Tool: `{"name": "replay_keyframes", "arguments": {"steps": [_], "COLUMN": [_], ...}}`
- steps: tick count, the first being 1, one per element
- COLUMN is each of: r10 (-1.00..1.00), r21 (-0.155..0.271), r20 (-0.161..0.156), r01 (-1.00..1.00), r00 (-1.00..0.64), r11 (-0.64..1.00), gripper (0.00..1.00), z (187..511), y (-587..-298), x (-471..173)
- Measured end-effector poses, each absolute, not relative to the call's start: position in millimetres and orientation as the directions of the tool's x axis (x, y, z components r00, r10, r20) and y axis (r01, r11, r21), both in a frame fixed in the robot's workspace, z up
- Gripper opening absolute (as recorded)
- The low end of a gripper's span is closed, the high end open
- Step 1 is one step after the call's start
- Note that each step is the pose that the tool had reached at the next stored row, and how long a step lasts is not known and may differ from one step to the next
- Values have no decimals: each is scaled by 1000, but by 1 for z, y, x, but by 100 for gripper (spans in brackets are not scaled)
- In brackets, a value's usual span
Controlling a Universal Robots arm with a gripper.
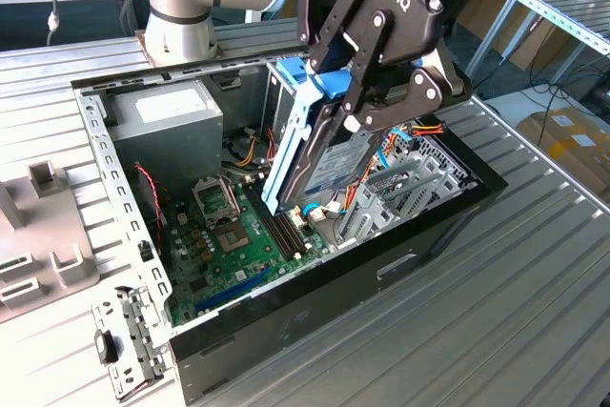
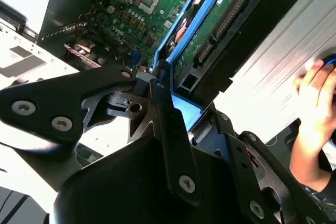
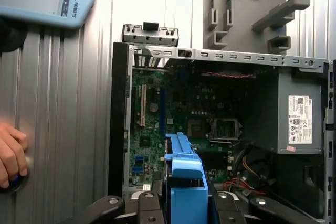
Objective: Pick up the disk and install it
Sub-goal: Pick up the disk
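On ribbed metal table (image 1: 534,264) — gripper (image 1: 376,107) clamps disk (image 1: 289,145) over case (image 1: 381,274).

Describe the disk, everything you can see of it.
The disk is a flat rectangular hard drive with a dark metal body, a pale label on one face and blue plastic rails along its sides. In the second wrist view its underside shows a green circuit board and connectors. The gripper is shut on it, holding it steeply tilted over the open computer case, above the motherboard.
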State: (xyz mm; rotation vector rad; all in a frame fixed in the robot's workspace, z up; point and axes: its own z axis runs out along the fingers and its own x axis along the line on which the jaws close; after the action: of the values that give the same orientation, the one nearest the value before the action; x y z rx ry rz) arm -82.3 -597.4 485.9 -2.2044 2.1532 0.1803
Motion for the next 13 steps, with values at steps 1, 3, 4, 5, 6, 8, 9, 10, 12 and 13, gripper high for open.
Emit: {"name": "replay_keyframes", "arguments": {"steps": [1,3,4,5,6,8,9,10,12,13], "r10": [-992,-992,-992,-992,-992,-992,-992,-992,-992,-992], "r21": [42,42,42,42,42,42,42,42,42,42], "r20": [-122,-122,-122,-121,-122,-122,-122,-122,-122,-121], "r01": [-999,-999,-999,-999,-999,-999,-999,-999,-999,-999], "r00": [21,21,21,21,21,21,21,21,21,21], "r11": [-26,-26,-26,-26,-26,-26,-26,-26,-26,-26], "gripper": [37,37,37,37,37,37,37,37,37,37], "z": [486,486,486,486,486,486,486,486,486,486], "y": [-598,-599,-599,-600,-600,-601,-602,-602,-603,-603], "x": [-82,-81,-81,-80,-80,-79,-79,-78,-77,-76]}}
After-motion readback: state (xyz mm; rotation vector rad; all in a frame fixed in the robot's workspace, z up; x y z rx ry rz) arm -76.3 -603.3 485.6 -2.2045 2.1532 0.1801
